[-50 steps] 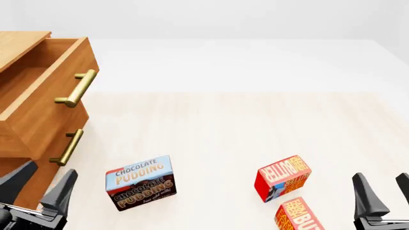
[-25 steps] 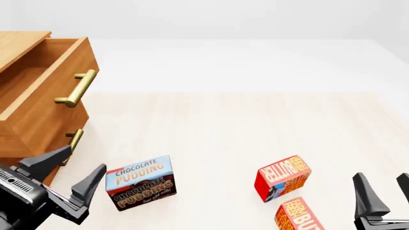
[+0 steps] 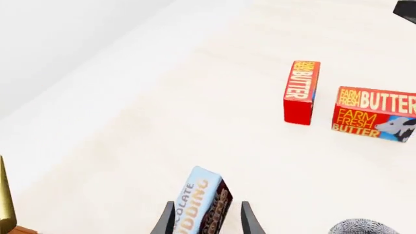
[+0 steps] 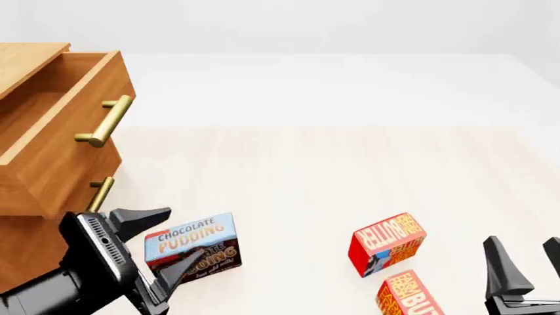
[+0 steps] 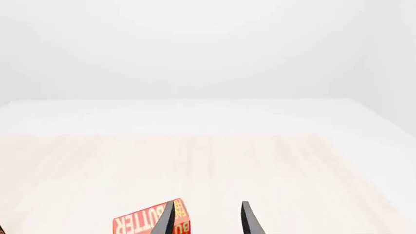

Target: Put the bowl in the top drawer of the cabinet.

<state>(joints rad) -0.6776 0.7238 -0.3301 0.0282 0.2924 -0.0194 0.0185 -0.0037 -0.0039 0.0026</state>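
Left gripper (image 4: 166, 246) has swung away from the cabinet (image 4: 35, 197) front and turned right toward the chocolate pudding box (image 4: 191, 249). A second ago it sat low at the front view's bottom-left corner, fingers (image 4: 144, 216) pointing up; half a second ago it was rising and rotating. Now its spread fingers point at the box, one above its top-left corner, one crossing its lower left face. Left wrist view shows the box (image 3: 204, 207) between the fingertips. Contact unclear.
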